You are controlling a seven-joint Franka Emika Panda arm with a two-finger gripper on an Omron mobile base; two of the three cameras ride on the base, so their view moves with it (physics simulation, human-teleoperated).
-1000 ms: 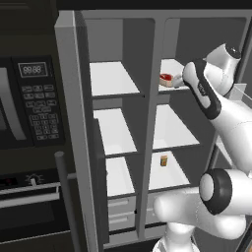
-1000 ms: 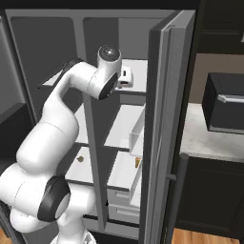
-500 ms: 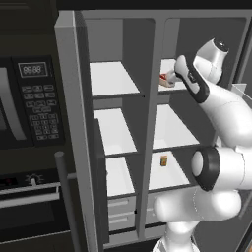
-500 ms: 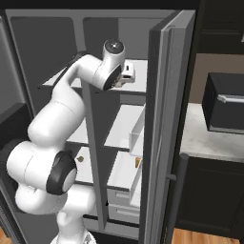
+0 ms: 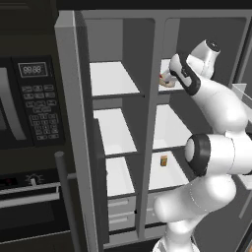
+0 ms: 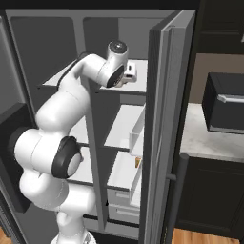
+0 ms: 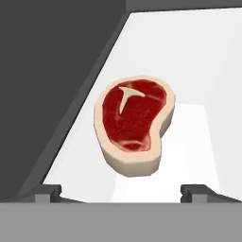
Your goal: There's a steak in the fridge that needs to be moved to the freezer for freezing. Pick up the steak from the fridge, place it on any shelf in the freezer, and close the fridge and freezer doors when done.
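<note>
Above the steak (image 7: 133, 124), hand (image 7: 121, 190) wide open, empty

White top shelf (image 7: 198, 56) of the fridge (image 5: 197, 123) lies bare all around the steak (image 7: 133, 122). A dark side wall (image 7: 52, 85) closes one flank. The pincer (image 7: 120, 191) has its tips spread wide, open shelf between them and the meat.

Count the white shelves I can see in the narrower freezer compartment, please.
3, stacked in the left base view: top shelf, middle shelf, bottom shelf above the drawers. The open door's edge hides their left parts.
</note>
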